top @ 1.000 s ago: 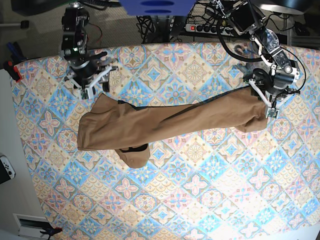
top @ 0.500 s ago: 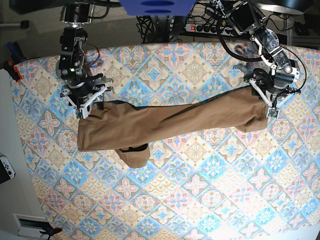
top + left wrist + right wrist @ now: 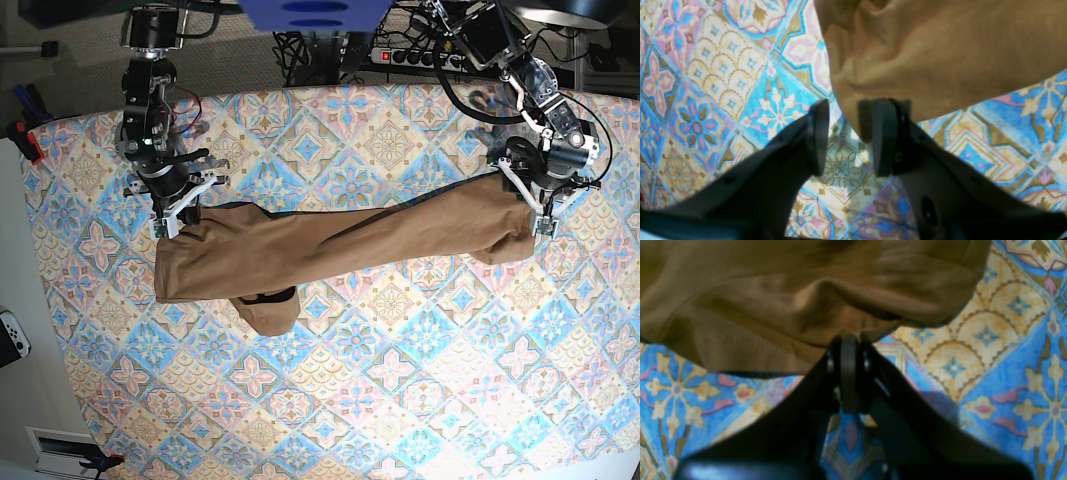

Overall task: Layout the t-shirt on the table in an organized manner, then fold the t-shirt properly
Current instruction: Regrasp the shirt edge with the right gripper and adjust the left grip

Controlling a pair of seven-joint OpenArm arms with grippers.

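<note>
Lying as a long bunched band across the upper half of the table (image 3: 330, 400): the t-shirt (image 3: 330, 245), both ends well inside the table edges, with much bare patterned cloth toward the near side. Pinched tight on its upper left corner: the right gripper (image 3: 849, 350). Parted at the other end: the left gripper (image 3: 844, 133), fingers above the cloth edge, not gripping it.

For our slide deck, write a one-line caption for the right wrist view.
Right gripper shut on the tan t-shirt edge above the tiled table.
</note>
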